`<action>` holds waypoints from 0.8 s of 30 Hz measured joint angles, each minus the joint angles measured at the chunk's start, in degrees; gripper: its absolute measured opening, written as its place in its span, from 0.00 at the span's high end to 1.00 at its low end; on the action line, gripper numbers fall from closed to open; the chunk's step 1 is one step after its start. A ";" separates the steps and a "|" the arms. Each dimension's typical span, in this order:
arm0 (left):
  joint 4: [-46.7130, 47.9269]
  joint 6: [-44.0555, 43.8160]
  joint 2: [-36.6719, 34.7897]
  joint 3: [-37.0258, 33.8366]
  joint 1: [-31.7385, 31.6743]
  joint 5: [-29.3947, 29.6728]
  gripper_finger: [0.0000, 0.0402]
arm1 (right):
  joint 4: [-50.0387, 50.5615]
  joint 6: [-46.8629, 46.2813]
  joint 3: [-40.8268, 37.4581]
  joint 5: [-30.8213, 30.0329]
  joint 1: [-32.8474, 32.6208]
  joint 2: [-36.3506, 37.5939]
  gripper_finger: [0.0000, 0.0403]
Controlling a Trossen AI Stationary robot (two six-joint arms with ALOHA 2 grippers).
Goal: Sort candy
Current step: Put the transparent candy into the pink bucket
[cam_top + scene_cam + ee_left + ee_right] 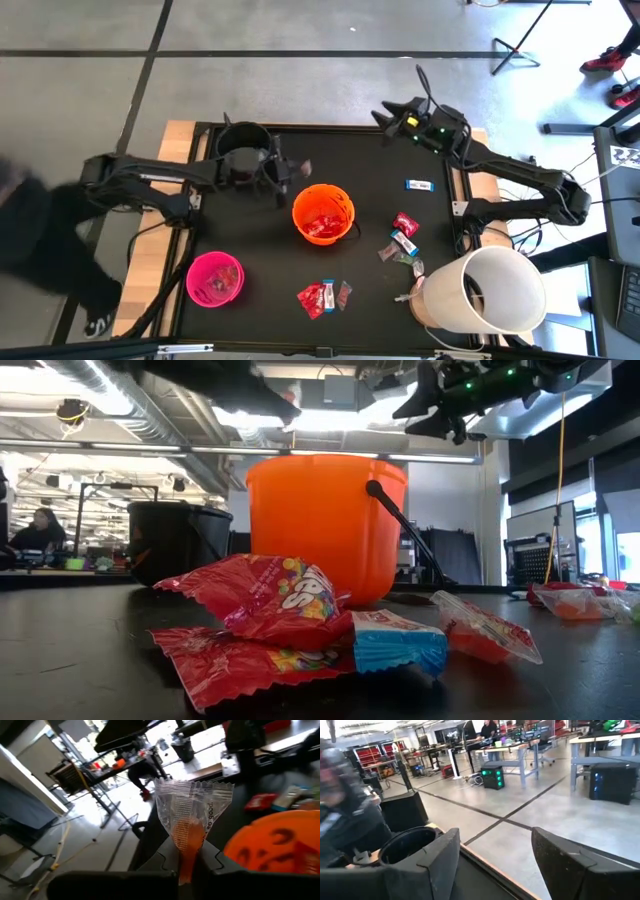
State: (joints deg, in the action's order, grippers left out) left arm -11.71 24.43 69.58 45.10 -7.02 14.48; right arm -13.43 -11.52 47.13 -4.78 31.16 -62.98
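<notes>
My left gripper (190, 862) pinches a clear candy wrapper (192, 815) by its lower part beside the orange bucket (322, 213): light, crinkly, probably slippery.

The high view looks straight down on the whole counter (270, 290). The low view sits at counter height, close behind red packets (265, 600), facing the orange bucket (325, 525) (seen in the left wrist view too). The right wrist view looks past the counter's far edge, catching the black bucket (410, 845).
</notes>
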 joint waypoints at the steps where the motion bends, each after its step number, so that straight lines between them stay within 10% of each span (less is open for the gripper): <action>1: 2.03 -0.68 -1.44 0.02 1.02 0.00 0.98 | -0.02 -0.02 0.00 -0.24 0.13 0.00 0.39; 24: 42.26 -31.71 -22.39 2.09 29.35 -11.16 0.98 | 3.71 -0.10 0.00 2.41 0.00 -0.07 0.39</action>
State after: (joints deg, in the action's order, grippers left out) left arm 30.55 -7.27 47.20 47.19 22.32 3.32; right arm -9.72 -11.62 47.13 -2.37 31.16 -63.05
